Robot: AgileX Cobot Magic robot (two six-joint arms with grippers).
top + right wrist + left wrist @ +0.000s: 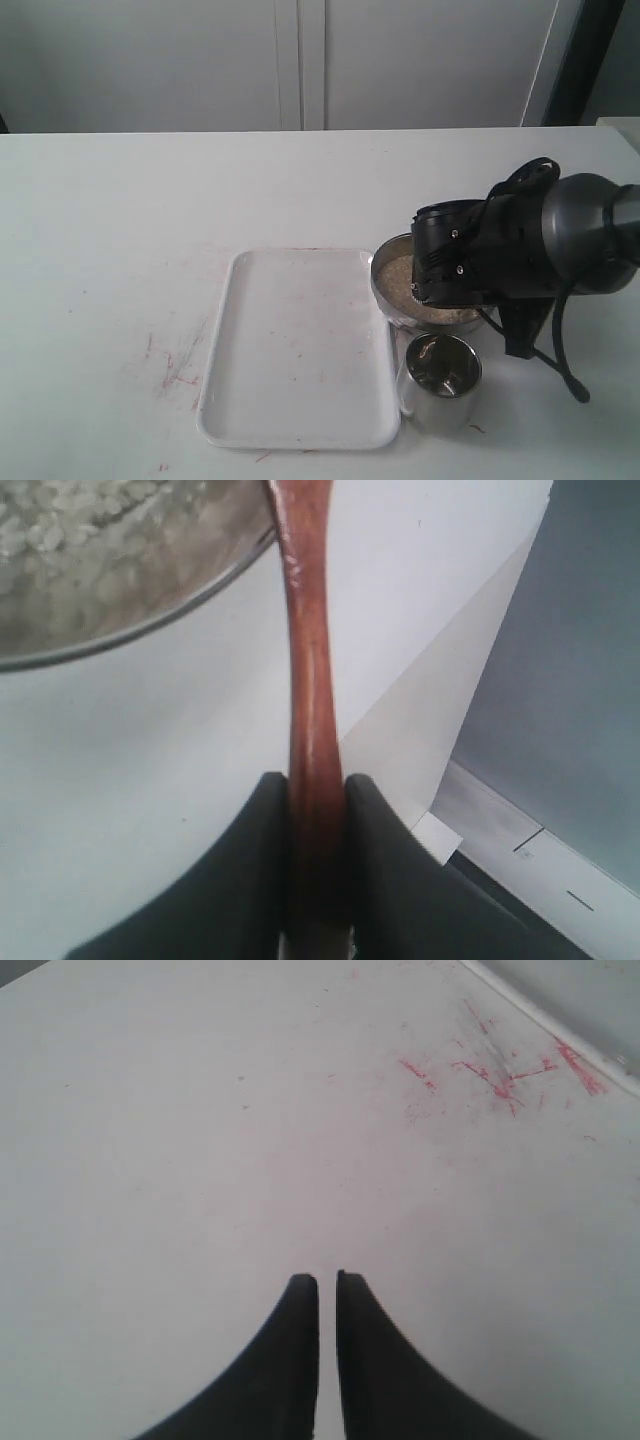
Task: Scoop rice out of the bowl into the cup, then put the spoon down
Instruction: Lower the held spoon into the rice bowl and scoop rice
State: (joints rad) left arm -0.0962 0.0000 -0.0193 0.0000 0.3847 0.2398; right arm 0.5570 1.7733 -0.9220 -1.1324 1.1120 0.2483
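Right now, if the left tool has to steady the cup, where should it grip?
Probably by the side of the cup that faces the tray: come in low from the left over the tray. The cup stands upright, and the right tool, shut on the spoon, crowds the bowl side.

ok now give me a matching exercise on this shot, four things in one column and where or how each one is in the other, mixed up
Things
1. bowl
2. cup
3. spoon
4. left claw

Place or state
a. clamped by its handle in the right claw
b. slightly open, holding nothing, over table with red marks
c. holds the rice, partly hidden under the right arm
d. stands beside the white tray at its corner, on the camera's side of the bowl

Pairs: 1-c, 2-d, 3-a, 4-b
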